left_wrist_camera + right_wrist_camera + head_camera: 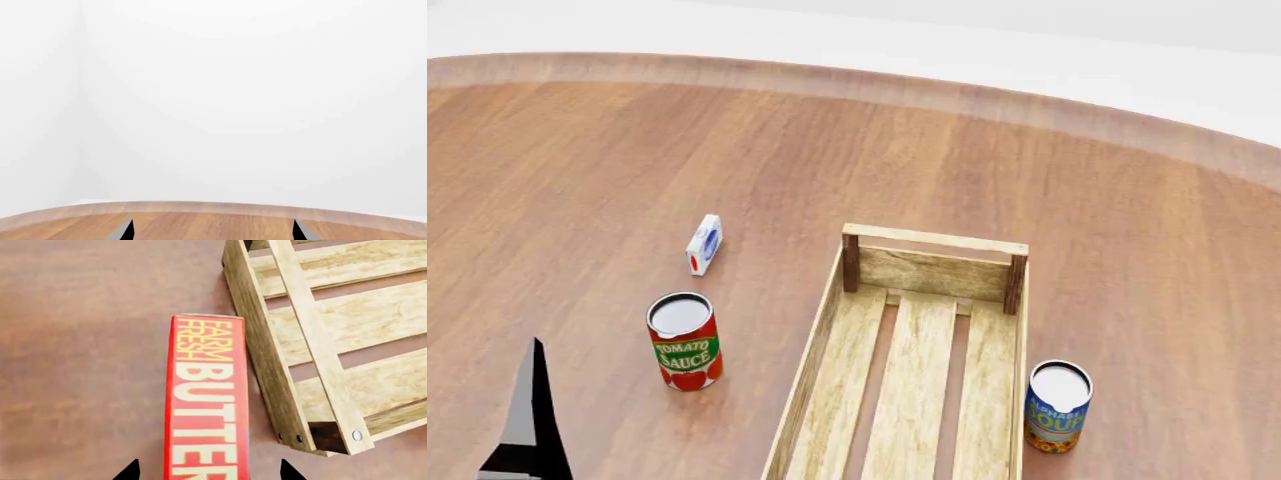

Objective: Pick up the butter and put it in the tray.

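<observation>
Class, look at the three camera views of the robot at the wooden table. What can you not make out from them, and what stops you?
- butter: right wrist view; near end cut off by the edge; absent from the head view.
- right gripper: only two dark tips show; contact with the butter unclear.
- tray: head view; near end cut off.
- left gripper: left wrist view; only tips visible.
- small carton: print too small to read.

A bare simulated test room is shown, not a real home: plain white walls (253,100) are seen around a round wooden table (587,160), on which grocery items like a tomato sauce can (685,342) are placed.
</observation>
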